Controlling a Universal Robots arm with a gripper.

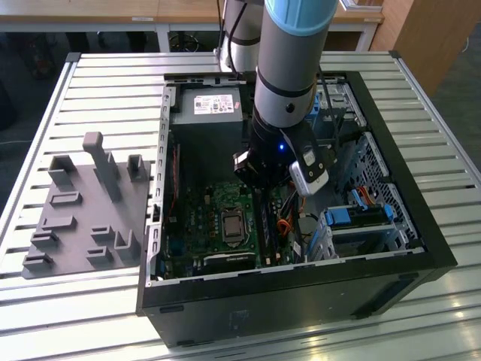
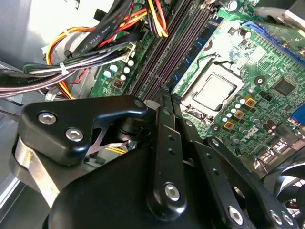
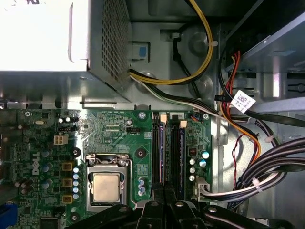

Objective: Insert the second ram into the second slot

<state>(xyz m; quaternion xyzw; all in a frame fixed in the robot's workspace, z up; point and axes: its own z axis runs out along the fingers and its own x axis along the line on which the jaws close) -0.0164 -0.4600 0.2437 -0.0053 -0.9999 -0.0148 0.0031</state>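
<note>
Gripper (image 3: 164, 196): the finger pair is drawn together with no gap, low inside the open PC case (image 1: 301, 280), over the middle of the memory slots (image 3: 174, 148). I cannot tell whether a board edge is nipped between them.

Second ram (image 3: 163, 151): I read it as the dark-blue edge standing upright along the slot, in line with the gripper. Seating depth is not readable. A cream latch (image 3: 163, 117) sits at its far end.

Handling (judgement): light, thin and stiff along its length. It is brittle if twisted, and its chips and contacts are delicate. Hold it by the bare top edge, near the middle, and press evenly.

Beside the slots is the CPU socket (image 3: 106, 187). Beyond are the yellow and black cables (image 3: 190, 78), then the power supply (image 3: 102, 43).
</note>
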